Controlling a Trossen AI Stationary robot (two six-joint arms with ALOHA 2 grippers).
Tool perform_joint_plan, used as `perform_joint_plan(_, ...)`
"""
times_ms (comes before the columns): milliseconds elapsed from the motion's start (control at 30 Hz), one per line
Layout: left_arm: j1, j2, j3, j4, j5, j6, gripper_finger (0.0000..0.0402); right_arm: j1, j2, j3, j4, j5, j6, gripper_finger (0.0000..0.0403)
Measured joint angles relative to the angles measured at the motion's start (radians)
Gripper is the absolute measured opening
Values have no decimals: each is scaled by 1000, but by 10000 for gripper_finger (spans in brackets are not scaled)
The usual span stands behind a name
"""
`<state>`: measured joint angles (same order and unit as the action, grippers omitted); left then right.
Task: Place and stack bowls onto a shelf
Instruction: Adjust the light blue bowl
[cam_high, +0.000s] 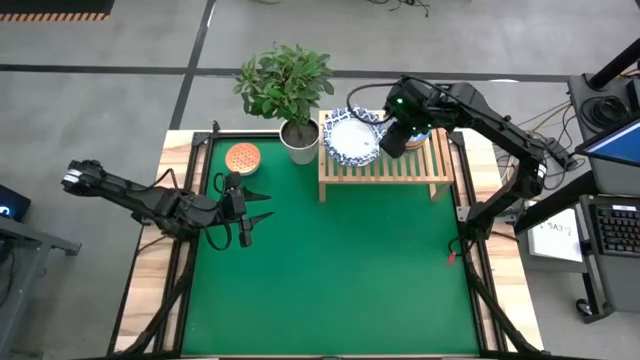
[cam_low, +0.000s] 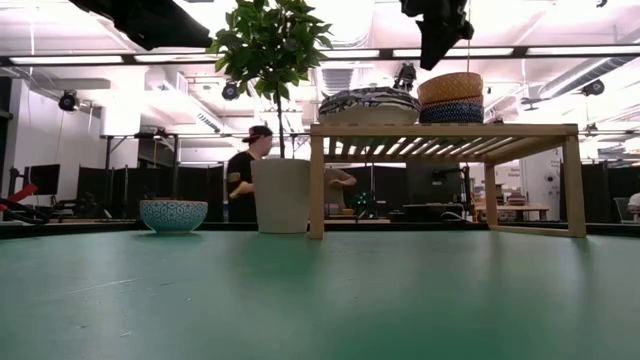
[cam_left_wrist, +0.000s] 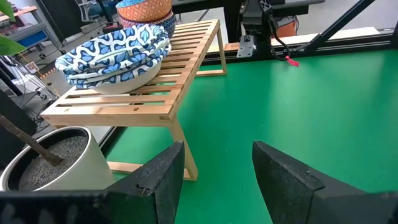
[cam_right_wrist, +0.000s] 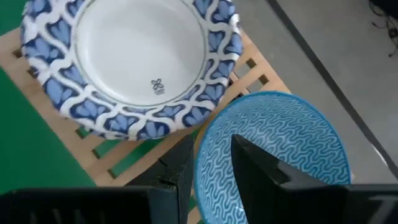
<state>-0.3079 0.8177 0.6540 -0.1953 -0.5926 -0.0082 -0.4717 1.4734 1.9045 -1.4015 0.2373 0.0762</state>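
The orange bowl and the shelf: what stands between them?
The white plant pot stands between the orange bowl and the shelf, seen in the high view.

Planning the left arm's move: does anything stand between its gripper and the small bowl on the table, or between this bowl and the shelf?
Nothing visible stands between the left gripper and the small bowl. The white plant pot stands between that bowl and the shelf.

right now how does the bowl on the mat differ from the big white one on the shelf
The orange-red bowl sits on the green mat, left of the plant pot; the wide white bowl rests up on the wooden shelf. The orange-red bowl is smaller, its outside teal-patterned in the low view; the wide white bowl has a blue-patterned rim. Both are round and upright.
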Motion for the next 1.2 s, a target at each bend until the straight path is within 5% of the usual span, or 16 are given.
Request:
perform_joint_plan(533, 0, 0, 0, 0, 0, 0, 173, 0, -2, -163, 3, 105, 43, 56)
perform_joint_plan(1200, 0, 0, 0, 0, 0, 0, 173, 0, -93, -147, 49, 130, 67, 43)
